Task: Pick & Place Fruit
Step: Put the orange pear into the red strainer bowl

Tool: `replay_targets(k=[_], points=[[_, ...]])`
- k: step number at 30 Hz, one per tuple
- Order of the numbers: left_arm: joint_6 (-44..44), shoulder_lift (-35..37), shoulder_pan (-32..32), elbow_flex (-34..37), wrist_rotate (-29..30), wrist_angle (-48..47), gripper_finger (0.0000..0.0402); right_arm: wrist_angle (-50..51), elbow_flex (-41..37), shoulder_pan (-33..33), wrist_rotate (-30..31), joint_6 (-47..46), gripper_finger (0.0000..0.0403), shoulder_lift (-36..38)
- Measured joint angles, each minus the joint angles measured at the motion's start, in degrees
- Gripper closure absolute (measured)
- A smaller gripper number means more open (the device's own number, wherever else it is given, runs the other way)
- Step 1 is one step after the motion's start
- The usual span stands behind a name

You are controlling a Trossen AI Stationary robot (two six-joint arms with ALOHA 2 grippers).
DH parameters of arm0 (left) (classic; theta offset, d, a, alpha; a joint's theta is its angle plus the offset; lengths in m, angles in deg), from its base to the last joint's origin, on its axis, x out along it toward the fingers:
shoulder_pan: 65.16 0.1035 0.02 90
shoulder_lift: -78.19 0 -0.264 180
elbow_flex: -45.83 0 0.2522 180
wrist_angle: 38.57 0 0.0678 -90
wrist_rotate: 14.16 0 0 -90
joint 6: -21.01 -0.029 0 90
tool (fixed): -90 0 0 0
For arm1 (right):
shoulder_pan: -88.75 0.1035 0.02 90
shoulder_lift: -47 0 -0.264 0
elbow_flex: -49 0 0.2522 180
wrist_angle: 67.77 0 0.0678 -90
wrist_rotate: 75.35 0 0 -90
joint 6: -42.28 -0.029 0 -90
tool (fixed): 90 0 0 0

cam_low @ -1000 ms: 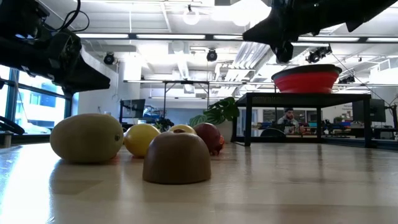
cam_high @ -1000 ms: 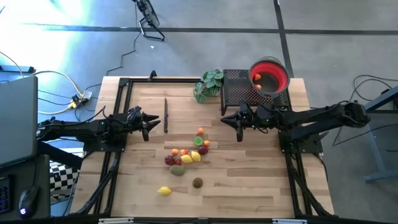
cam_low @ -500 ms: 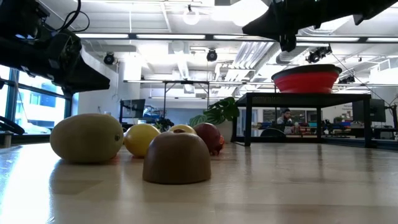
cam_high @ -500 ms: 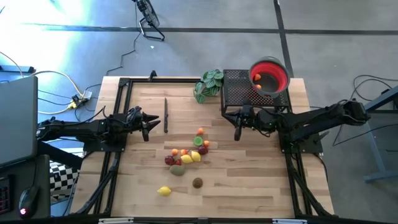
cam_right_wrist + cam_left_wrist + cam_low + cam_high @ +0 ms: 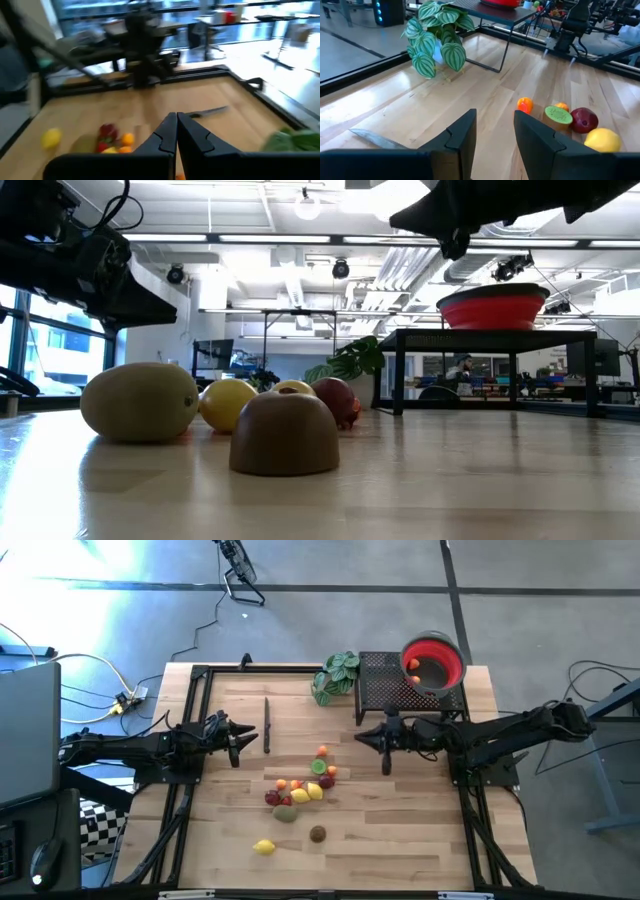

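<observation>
right gripper (image 5: 386,753) closed, empty, over bare wood beside fruit (image 5: 303,788); left gripper (image 5: 238,743) part-open, empty.

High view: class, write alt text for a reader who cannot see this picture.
A cluster of small toy fruit lies mid-table between two dark arms, the left pincer slightly open and empty, the right pincer shut and empty. A red bowl holding fruit sits on a black stand beside a leafy plant.

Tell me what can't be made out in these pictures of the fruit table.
- Red bowl contents: low view, hidden by its wall.
- Fruit cluster kinds: high view, too small.
- Fruit: right wrist view, blurred, partly behind the right end effector.
- Knife: left wrist view, partly behind the left end effector.
</observation>
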Motion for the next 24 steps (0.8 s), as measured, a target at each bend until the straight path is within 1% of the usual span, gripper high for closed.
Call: replay_targets(k=[5,9,12,15,17,19,21,24], points=[[0.0,0.0,0.0,0.0,0.0,0.0,0.0274,0.4,0.0,0.1,-0.5,-2.8,0.0400,0.0],[0.0,0.0,0.0,0.0,0.0,0.0,0.0274,0.8,0.2,1.0,-0.4,-3.3,0.0400,0.0],[0.0,0.0,0.0,0.0,0.0,0.0,0.0274,3.7,2.5,2.0,1.1,-3.2,0.0400,-0.4],[0.0,0.0,0.0,0.0,0.0,0.0,0.0274,8.8,6.6,3.0,3.7,-2.6,0.0400,-2.9],[0.0,0.0,0.0,0.0,0.0,0.0,0.0274,12.7,9.2,3.4,3.8,-0.7,0.0400,-5.2],[-0.2,0.0,0.0,0.0,0.0,0.0,0.0274,13.1,11.5,3.5,3.7,1.4,0.0400,-7.9],[-0.4,0.0,0.0,0.0,0.0,0.0,0.0274,14.7,12.2,3.5,3.3,2.5,0.0400,-9.8],[-0.4,0.0,0.0,0.0,0.0,0.0,0.0274,14.2,12.9,3.4,2.0,2.4,0.0400,-13.2]])
